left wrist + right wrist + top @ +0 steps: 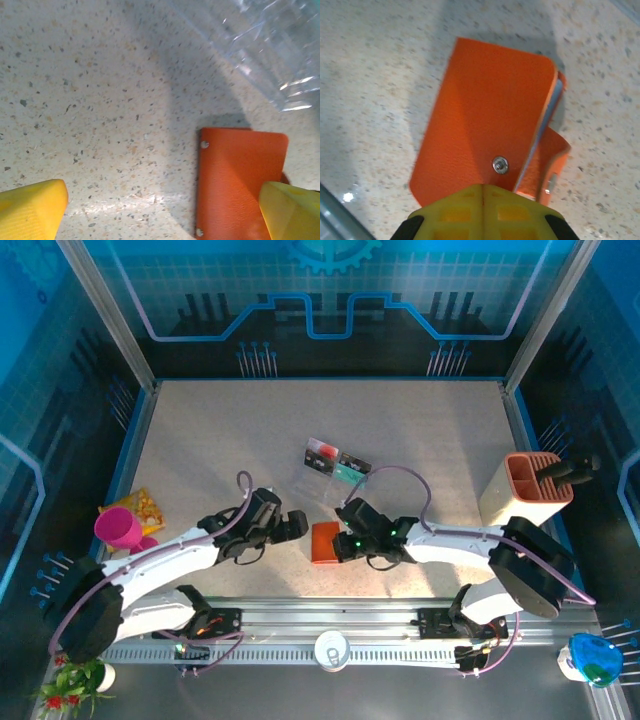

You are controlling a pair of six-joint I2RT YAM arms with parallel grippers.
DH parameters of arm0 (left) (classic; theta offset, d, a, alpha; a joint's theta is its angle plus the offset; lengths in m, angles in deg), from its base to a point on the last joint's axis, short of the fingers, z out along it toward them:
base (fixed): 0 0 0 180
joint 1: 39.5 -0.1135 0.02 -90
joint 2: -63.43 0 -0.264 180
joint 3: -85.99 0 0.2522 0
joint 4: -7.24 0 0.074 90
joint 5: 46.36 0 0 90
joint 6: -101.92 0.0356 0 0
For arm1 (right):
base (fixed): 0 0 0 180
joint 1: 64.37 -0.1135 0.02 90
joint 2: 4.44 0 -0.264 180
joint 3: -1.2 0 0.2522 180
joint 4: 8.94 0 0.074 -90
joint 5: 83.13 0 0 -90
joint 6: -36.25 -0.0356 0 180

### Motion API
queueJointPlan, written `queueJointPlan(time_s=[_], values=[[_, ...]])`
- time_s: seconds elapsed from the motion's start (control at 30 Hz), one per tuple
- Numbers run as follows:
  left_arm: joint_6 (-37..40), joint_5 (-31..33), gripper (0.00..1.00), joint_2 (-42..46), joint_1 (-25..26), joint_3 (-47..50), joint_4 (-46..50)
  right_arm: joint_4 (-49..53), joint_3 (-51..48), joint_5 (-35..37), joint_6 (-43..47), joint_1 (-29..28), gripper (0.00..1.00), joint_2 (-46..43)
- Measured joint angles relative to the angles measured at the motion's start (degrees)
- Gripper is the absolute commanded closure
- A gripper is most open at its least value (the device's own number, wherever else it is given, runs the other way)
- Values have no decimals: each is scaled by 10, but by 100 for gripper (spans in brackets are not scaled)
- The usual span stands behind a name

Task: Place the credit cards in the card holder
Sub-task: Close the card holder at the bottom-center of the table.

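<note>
Touching the orange-red leather-like folding card holder (485, 115), centre frame on the speckled counter (365, 75), the right gripper (482, 192) is closed, holding nothing; the left gripper (160, 207) gapes empty; the thin plastic credit cards (322, 453), upper centre, all await insertion.

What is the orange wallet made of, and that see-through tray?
The wallet looks like leather or fake leather: matte, with a fine pebbly grain. I can't tell which. Its snap looks like shiny silver metal. The tray looks like clear hard plastic: the table shows through it and its edges glint.
</note>
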Motion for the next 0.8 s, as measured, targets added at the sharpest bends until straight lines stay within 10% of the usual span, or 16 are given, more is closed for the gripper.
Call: queueJointPlan(time_s=[0.8], values=[[60, 44, 1, -153, 101, -70, 8, -79, -42, -18, -21, 10, 94, 10]])
